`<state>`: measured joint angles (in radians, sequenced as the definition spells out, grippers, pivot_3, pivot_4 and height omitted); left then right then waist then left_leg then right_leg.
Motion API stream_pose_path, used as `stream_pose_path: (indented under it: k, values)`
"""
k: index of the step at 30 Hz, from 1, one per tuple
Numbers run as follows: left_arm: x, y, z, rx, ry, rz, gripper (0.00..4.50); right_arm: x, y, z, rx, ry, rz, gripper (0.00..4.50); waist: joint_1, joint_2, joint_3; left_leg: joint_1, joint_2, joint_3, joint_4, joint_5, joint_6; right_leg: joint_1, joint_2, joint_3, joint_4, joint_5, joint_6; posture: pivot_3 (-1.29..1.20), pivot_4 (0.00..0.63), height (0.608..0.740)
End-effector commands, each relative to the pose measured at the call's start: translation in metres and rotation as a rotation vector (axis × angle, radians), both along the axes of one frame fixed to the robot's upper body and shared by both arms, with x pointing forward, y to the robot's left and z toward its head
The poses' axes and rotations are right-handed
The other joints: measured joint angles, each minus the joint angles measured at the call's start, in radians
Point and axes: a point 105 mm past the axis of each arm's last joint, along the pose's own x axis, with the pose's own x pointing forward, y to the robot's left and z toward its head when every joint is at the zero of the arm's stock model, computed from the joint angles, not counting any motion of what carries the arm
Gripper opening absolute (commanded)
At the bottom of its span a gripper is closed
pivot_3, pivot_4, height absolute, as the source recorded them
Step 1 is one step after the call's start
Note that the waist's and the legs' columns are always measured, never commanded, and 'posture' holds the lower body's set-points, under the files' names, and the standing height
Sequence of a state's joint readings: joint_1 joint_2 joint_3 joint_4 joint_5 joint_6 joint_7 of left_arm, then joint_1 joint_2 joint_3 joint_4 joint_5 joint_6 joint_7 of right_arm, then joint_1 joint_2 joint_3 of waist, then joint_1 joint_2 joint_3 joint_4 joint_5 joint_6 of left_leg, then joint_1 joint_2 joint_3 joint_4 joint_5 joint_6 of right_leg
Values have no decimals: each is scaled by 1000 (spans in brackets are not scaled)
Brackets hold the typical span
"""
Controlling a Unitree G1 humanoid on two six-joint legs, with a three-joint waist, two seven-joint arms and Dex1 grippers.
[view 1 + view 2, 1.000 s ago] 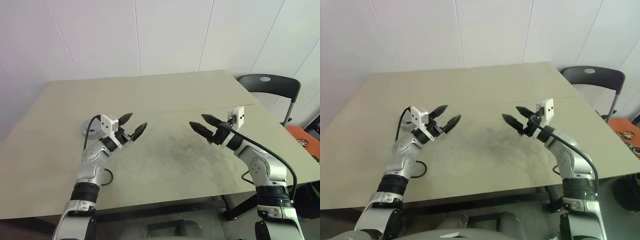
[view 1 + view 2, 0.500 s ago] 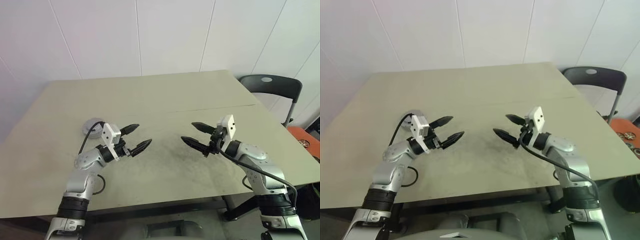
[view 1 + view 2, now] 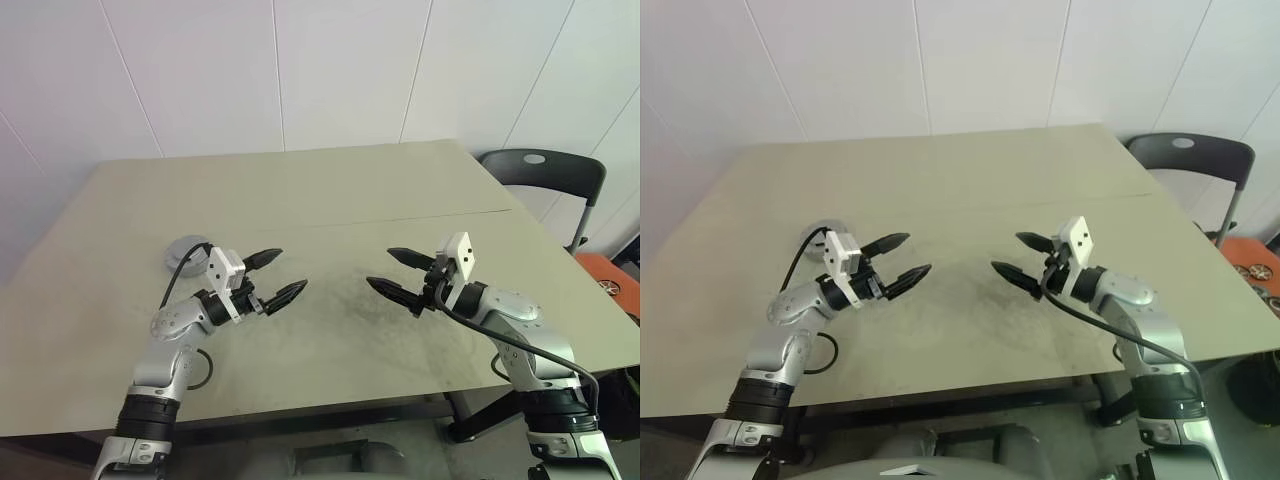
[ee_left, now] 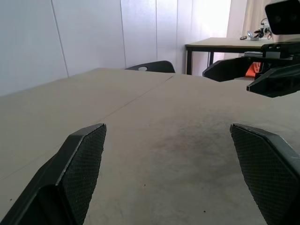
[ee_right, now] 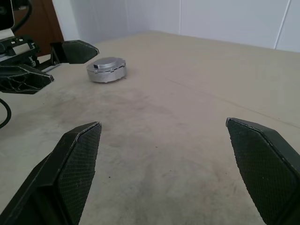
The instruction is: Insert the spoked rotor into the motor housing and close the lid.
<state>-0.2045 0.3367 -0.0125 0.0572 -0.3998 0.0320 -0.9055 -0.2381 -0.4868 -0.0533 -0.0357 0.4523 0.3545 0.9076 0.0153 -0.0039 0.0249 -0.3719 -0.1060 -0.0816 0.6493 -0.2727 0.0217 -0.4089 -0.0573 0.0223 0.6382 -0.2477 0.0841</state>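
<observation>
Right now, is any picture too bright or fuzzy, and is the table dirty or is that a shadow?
Left wrist view: the far window washes out white, and the near gripper fingers look soft. Right wrist view: even light, and the closed motor throws a small shadow. Left eye view: the dark patch on the table looks like a smudge, not a shadow; it shows from every side.

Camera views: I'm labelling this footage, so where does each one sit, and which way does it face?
Head stereo pair: looks down over the table; both arms, left gripper and right gripper open.
Left wrist: looks along its own fingers across the table toward a chair.
Right wrist: looks along its fingers toward the closed motor housing.
Shared: each wrist view catches the other gripper.
</observation>
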Motion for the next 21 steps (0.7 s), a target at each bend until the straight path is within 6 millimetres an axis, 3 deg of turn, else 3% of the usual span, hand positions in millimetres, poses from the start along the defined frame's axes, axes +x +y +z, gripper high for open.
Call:
stream_pose_path:
  k: [1,21]
  values:
    - [0,-7,14,10,-60,-17,4500,1,-1,11,-5,-60,-3,4451,0,0,0,0,0,0,0,0,0,0,0,0,0,0,0,0,0,740]
    - [0,-4,5,31,-48,-11,4500,3,-3,7,-33,-68,-4,4451,0,0,0,0,0,0,-1,-1,1,1,0,0,-4,0,0,0,0,740]
